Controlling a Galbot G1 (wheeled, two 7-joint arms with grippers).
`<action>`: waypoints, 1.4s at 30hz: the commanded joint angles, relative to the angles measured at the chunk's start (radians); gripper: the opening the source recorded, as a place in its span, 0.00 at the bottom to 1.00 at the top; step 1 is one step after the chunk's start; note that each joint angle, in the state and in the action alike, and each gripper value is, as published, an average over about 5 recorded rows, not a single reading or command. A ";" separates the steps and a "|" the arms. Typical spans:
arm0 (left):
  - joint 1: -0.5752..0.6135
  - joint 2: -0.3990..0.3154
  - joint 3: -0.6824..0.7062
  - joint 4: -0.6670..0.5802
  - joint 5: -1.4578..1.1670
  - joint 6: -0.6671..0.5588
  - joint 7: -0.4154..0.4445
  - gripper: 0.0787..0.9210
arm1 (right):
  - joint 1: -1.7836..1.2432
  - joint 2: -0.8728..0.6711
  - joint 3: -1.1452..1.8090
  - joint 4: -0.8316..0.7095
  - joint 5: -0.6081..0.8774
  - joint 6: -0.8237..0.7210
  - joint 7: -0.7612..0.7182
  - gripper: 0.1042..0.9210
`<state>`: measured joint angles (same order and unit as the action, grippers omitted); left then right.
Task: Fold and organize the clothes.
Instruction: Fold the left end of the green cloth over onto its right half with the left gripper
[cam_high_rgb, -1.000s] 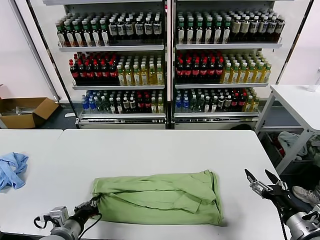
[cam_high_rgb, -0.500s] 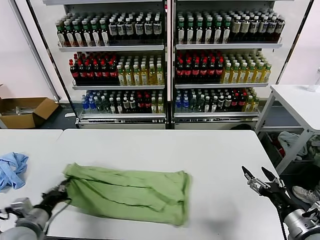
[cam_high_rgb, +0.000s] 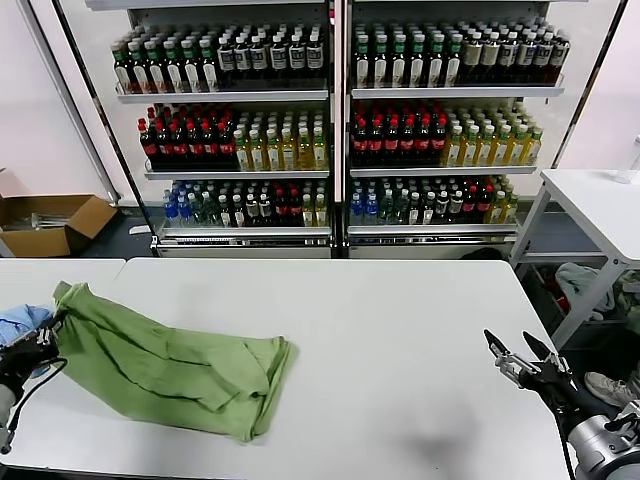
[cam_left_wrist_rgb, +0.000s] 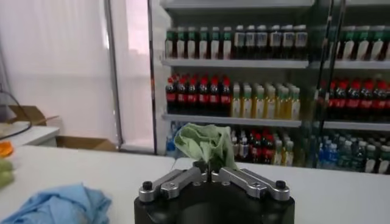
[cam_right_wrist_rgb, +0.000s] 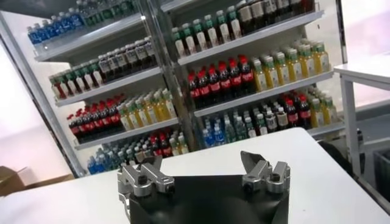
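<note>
The light green shirt lies folded and stretched across the left part of the white table. Its left corner is lifted. My left gripper is shut on that corner at the table's left edge. In the left wrist view the green fabric bunches up out of the closed jaws of my left gripper. My right gripper is open and empty, above the table's right front edge. The right wrist view shows it with jaws wide apart and nothing between them.
A light blue cloth lies on the table at the far left, next to my left gripper; it also shows in the left wrist view. Shelves of bottles stand behind the table. A second white table stands at the right.
My left gripper has dragged the green shirt leftward across the table, from the middle to the left edge, lifting its corner. The right gripper has stayed in place, open.
</note>
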<state>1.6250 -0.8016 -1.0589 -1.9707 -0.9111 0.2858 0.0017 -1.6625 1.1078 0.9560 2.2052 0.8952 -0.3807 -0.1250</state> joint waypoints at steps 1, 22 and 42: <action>0.015 -0.039 0.067 -0.188 0.064 -0.028 0.058 0.01 | 0.000 0.001 0.000 -0.001 0.002 0.000 0.000 0.88; 0.013 -0.183 0.624 -0.220 0.460 -0.118 0.103 0.01 | 0.003 0.003 -0.012 -0.018 -0.017 0.008 -0.003 0.88; -0.162 -0.192 0.761 -0.118 0.450 -0.074 -0.045 0.24 | -0.019 0.020 -0.047 0.023 -0.064 0.008 -0.017 0.88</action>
<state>1.5395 -0.9927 -0.3518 -2.1254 -0.4548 0.2068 0.0305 -1.6776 1.1271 0.9147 2.2192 0.8395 -0.3715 -0.1396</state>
